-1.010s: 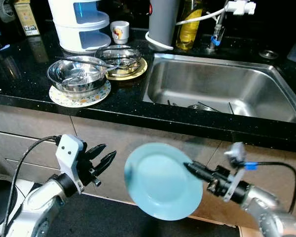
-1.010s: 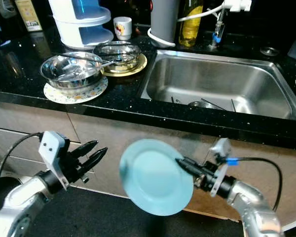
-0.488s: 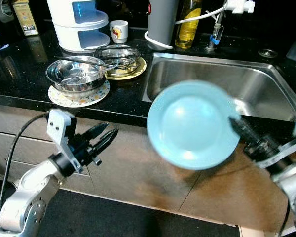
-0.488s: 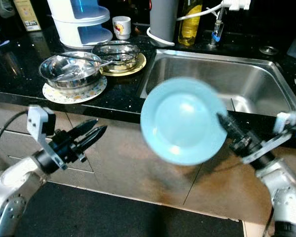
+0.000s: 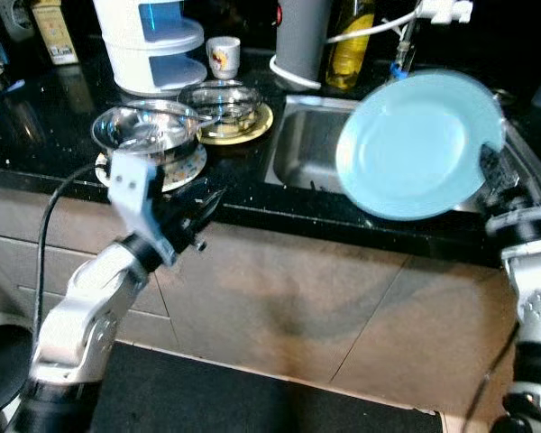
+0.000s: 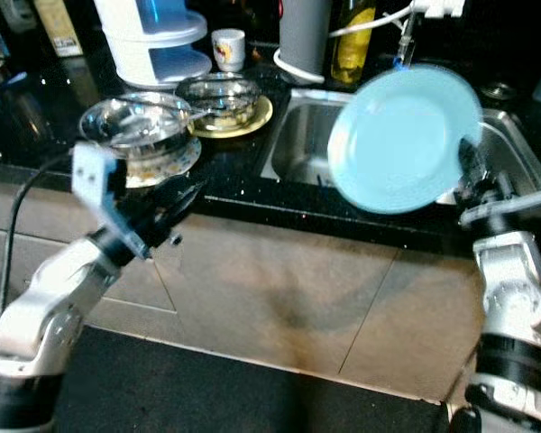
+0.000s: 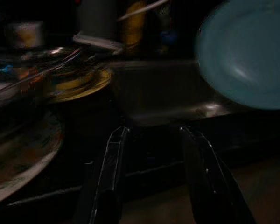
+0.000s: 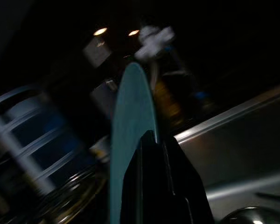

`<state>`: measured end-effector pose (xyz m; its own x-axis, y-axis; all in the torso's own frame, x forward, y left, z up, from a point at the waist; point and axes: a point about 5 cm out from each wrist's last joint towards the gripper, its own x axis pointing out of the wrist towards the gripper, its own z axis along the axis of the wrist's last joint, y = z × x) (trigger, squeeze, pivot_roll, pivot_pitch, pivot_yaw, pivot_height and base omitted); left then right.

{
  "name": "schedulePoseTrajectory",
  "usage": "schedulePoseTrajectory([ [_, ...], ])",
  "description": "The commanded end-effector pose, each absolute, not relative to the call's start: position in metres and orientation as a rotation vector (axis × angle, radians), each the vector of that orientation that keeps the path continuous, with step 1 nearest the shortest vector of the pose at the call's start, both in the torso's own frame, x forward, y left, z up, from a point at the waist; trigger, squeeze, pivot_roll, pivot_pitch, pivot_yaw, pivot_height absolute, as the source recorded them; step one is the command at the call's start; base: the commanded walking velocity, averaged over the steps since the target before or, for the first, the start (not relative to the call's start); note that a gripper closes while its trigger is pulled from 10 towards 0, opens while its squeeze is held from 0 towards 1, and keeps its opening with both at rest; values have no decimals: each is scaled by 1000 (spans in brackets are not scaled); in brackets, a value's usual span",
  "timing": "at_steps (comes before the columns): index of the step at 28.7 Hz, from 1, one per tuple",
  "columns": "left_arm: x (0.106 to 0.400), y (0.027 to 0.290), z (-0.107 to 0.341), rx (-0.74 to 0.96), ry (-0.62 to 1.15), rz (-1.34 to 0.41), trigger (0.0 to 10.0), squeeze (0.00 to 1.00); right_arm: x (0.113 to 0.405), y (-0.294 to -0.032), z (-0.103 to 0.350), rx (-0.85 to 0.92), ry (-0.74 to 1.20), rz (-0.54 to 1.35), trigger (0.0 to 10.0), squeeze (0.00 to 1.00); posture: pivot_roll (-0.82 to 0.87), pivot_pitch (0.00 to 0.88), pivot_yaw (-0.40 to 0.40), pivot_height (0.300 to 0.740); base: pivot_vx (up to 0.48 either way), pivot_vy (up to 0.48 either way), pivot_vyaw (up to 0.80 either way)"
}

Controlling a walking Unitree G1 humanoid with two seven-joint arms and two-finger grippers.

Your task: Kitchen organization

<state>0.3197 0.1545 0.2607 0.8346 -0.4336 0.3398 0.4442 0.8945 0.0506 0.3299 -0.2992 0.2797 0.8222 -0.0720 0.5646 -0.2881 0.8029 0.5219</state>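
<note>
Looking through the head camera, you see the right pincer (image 5: 483,161) pinching the light blue plate (image 5: 417,144) by its rim, held tilted above the sink (image 5: 311,149) near the desk's front edge. In the left wrist view, the left pincer (image 7: 151,140), fingers spread, faces the desk's front edge. In the right wrist view, the plate stands edge-on between the fingers.

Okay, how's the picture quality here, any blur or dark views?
Eye views: well lit, light motion blur on the blue plate and both arms. Left wrist view: dim and soft, the left tool readable against the dark counter edge. Right wrist view: very dark and smeared, the plate's edge still visible.
</note>
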Motion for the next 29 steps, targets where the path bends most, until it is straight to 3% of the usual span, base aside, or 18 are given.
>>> schedulePoseTrajectory([
  [1, 329, 155, 256, -6, -304, -398, 10000, 0, 331, -301, 283, 615, -616, 65, 10000, 0, -65, 167, -13, 740, 0, 0, 0],
  [4, 340, 153, 262, -25, -285, -342, 10000, 0, 339, -294, 286, 435, -567, -28, 10000, 0, -67, 167, -13, 740, 0, 0, 0],
  [6, 348, 151, 262, 51, -256, -300, 10000, 0, 344, -289, 283, 313, -540, -80, 10000, 0, -64, 166, -12, 740, 0, 0, 0],
  [11, 358, 138, 267, 104, -237, -300, 10000, 0, 352, -276, 278, 189, -515, -126, 10000, 0, -61, 165, -10, 740, 0, 0, 0],
  [17, 361, 115, 272, 191, -270, -348, 10000, 0, 356, -262, 276, 145, -505, -109, 10000, 0, -65, 160, -1, 740, 0, 0, 0],
  [23, 362, 112, 272, 184, -268, -350, 10000, 0, 357, -259, 275, 128, -502, -108, 10000, 0, -68, 157, 1, 740, 0, 0, 0],
  [29, 362, 108, 274, 187, -275, -354, 10000, 0, 360, -250, 270, 77, -490, -97, 10000, 0, -66, 153, 0, 740, 0, 0, -800],
])
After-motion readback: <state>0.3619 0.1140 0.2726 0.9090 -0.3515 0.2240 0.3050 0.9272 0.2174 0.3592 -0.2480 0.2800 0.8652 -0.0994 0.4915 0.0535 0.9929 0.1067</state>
